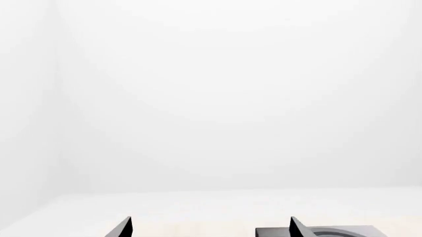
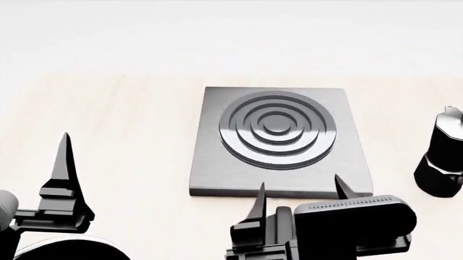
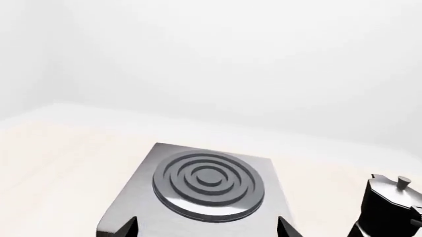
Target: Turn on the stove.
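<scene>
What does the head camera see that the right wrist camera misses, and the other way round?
Only the head view shows both grippers at once: the left gripper, open and apart from everything, and the body of the right gripper at the stove's near edge. Both views show the pale back wall rising behind the table. Both show the stove with its raised rings, the black moka pot to its right, and the light table. The stove's knob shows only in the head view.

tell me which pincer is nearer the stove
Right. The right pincer sits at the stove's near edge, its open fingertips over that edge. The left pincer hangs well off to the stove's left, over bare table.
</scene>
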`<state>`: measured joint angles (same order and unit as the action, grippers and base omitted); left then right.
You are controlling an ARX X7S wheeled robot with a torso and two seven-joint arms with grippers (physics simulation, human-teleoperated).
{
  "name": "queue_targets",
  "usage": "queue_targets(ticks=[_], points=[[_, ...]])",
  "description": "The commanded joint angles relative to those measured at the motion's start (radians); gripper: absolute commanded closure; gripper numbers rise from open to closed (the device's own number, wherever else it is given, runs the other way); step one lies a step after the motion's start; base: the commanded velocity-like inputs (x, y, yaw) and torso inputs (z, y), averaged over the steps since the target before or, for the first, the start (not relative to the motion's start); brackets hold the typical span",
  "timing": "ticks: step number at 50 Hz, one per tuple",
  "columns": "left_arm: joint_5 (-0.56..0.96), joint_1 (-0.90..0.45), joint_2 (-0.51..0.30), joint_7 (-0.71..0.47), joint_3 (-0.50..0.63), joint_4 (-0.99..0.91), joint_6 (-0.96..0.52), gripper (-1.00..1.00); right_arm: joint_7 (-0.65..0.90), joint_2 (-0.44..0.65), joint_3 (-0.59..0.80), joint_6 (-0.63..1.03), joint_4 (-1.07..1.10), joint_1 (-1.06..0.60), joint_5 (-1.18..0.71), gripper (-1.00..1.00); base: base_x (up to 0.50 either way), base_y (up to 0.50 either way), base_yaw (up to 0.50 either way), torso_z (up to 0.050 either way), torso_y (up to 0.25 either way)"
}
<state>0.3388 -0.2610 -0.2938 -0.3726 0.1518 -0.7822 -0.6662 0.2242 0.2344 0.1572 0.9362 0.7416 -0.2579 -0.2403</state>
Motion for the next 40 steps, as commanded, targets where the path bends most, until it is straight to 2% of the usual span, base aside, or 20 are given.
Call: queue_targets(ticks=[1, 40], points=[[0.002, 0.000, -0.004, -0.004, 0.001, 0.005, 0.006, -1.00, 0.001, -0.008, -0.003, -0.008, -0.057, 0.004, -0.010, -1.00, 0.00, 0.00, 0.00, 0.000, 0.000], [0.010, -0.001, -0.014, -0.020, 0.011, 0.014, 0.018, -1.00, 0.008, -0.025, -0.026, 0.087, -0.123, -0.003, -0.077, -1.00, 0.00, 0.00, 0.00, 0.000, 0.000]])
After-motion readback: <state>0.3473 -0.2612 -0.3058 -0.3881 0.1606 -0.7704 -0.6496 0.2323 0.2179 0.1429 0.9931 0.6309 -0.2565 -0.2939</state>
